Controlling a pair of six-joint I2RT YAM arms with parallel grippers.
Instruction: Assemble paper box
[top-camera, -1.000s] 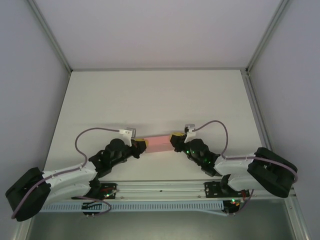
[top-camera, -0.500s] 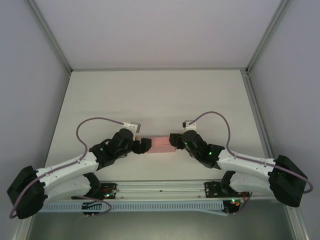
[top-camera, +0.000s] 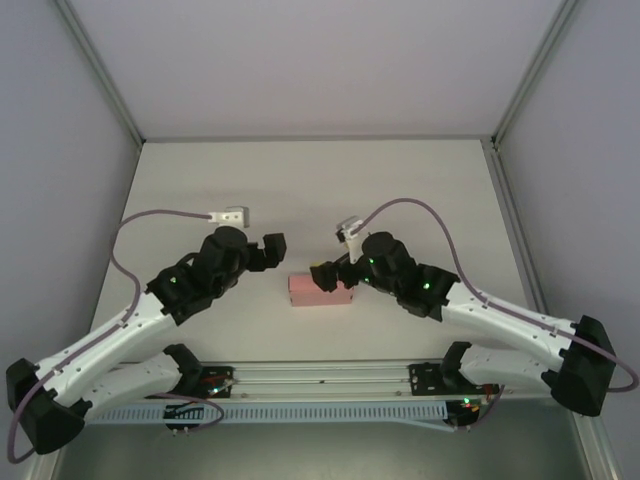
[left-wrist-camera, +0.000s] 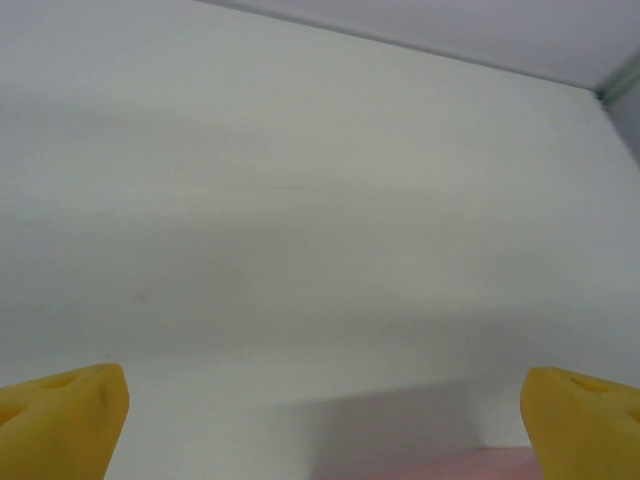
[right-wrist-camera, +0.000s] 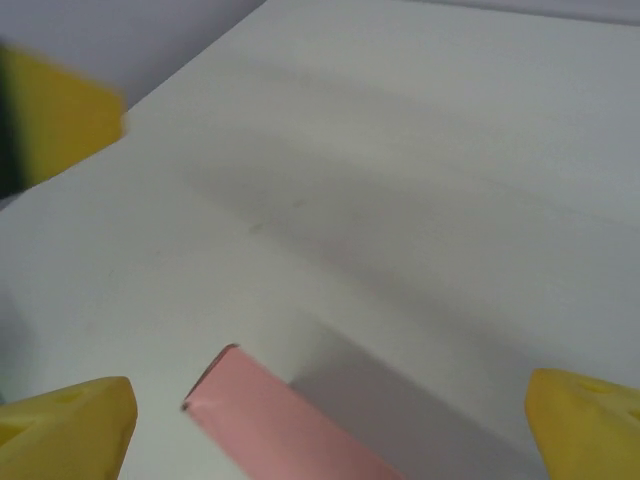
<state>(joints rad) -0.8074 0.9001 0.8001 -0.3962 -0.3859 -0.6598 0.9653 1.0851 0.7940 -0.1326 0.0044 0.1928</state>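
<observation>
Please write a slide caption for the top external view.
Left pincer and right pincer, both open, close to the folded pink paper box.

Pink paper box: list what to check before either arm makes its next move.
1. The small pale pink folded card box lies flat on the white table: ok.
2. The left gripper is open and apart from the box: ok.
3. The right gripper is open, above the box, with nothing between its yellow fingertips: ok.
4. The box's end flaps are tucked shut: cannot tell.
5. The purple cables are away from the box: ok.
</observation>
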